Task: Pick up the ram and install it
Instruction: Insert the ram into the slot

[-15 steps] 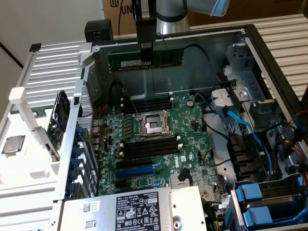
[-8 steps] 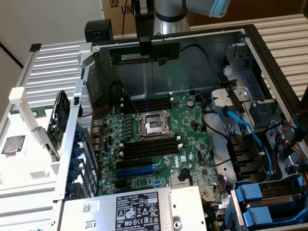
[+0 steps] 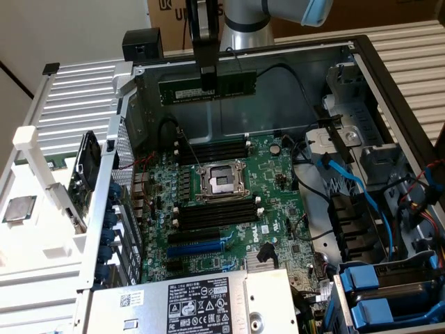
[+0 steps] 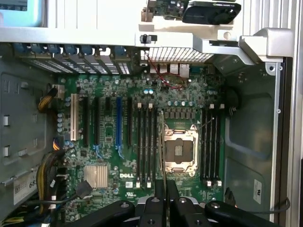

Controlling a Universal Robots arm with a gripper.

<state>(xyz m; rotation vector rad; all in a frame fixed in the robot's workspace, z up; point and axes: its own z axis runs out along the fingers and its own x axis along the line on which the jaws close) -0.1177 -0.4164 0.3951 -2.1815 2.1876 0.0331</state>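
Note:
The ram (image 3: pixel 236 85) is a long green stick held level in the air above the back of the open computer case, over its rear wall. My gripper (image 3: pixel 207 81) is shut on it near its middle, coming down from above. In the wrist view the ram (image 4: pixel 164 156) appears edge-on as a thin line running out from between the black fingers (image 4: pixel 155 191). Below lies the green motherboard (image 3: pixel 278 209), with black memory slots (image 3: pixel 212 149) on one side of the processor socket (image 3: pixel 221 181) and more slots (image 3: pixel 215 212) on the other. All the slots (image 4: pixel 146 142) look unfilled.
A power supply (image 3: pixel 208 303) with a white label sits at the case's front. Blue drive caddies (image 3: pixel 389 292) and a blue cable (image 3: pixel 361 195) fill the exterior view's right. A graphics card (image 3: pixel 87 174) and a loose processor (image 3: pixel 19 207) lie outside the case on the left.

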